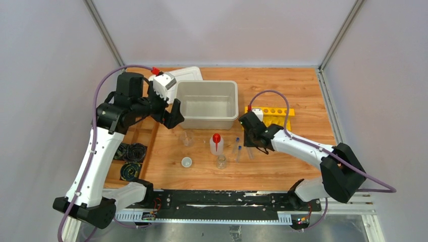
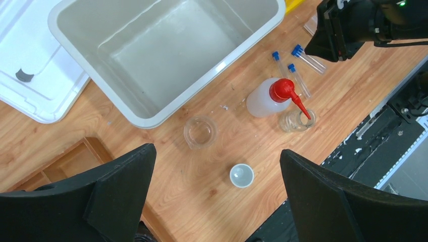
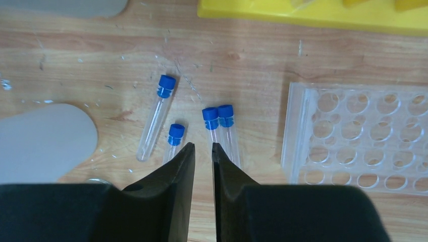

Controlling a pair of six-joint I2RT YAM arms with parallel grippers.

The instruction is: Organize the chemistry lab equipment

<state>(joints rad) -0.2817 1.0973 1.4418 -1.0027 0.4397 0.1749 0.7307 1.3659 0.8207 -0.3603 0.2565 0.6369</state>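
Note:
Several clear blue-capped test tubes (image 3: 157, 113) lie loose on the wooden table; they also show in the top view (image 1: 237, 148) and the left wrist view (image 2: 308, 58). My right gripper (image 3: 203, 146) hovers just over them, its jaws a narrow gap apart with only bare wood between; it also shows in the top view (image 1: 251, 143). The white squeeze bottle (image 1: 216, 143) with a red nozzle stands upright beside a small glass flask (image 1: 221, 162). A clear beaker (image 2: 200, 132) and a tiny white cup (image 2: 242, 175) stand below my left gripper (image 2: 217, 149), which is wide open, empty and held high (image 1: 171, 113).
A grey plastic bin (image 1: 229, 91) stands at mid-back, its white lid (image 1: 189, 74) flat behind it. A yellow rack (image 1: 275, 112) sits at the right and a clear tube rack (image 3: 353, 136) lies next to the tubes. Black cable coils (image 1: 132, 151) lie in a recess at the left.

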